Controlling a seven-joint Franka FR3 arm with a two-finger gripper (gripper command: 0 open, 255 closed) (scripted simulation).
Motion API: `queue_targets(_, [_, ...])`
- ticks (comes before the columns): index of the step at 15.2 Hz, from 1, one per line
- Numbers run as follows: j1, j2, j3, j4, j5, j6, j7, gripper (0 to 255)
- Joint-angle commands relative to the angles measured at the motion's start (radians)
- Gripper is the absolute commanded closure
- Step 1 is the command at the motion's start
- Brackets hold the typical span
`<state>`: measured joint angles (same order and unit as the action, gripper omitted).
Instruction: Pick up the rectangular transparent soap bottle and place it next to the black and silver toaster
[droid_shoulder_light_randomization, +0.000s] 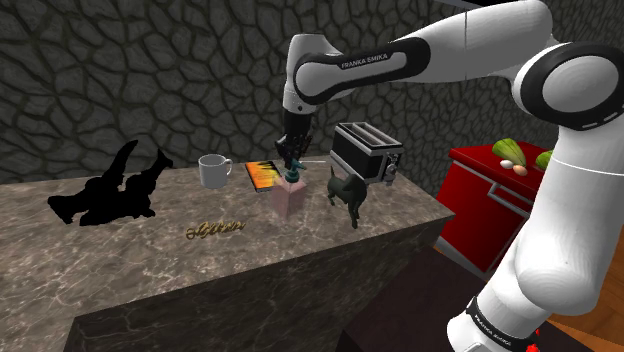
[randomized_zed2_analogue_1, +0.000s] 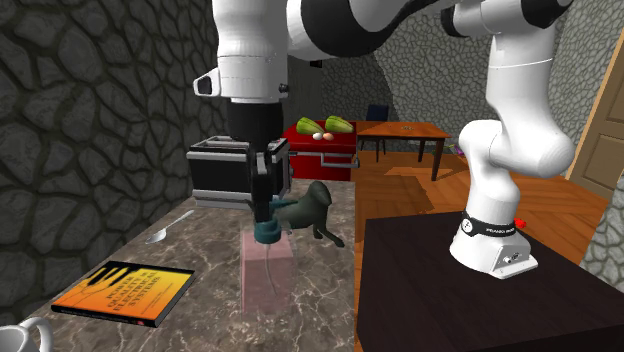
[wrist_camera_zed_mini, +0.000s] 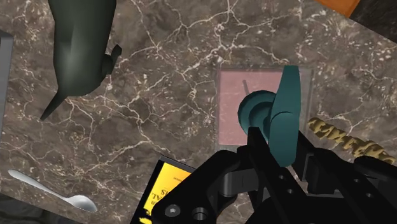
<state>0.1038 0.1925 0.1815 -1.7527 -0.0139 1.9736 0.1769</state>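
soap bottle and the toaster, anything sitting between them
A dark animal figurine stands between the soap bottle and the toaster; the shoulder view shows it plainly.

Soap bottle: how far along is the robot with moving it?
Done: the gripper sits at the teal pump of the bottle. In hand: taking hold. Left: the bottle stands on the counter, apart from the toaster, so lifting and placing remain.

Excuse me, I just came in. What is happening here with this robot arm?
The white arm holds its gripper at the teal pump head of the pinkish transparent soap bottle. The bottle stands upright on the marble counter, not lifted. The black and silver toaster sits a little apart, with a dark animal figurine close by.
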Motion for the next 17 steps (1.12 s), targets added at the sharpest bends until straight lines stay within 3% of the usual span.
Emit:
queue_targets(1, [0.0,-0.005,0.0,0.019,0.001,-0.024,-0.001,255])
queue_targets(17, [0.002,-0.014,0.002,0.223,0.003,-0.236,0.001,255])
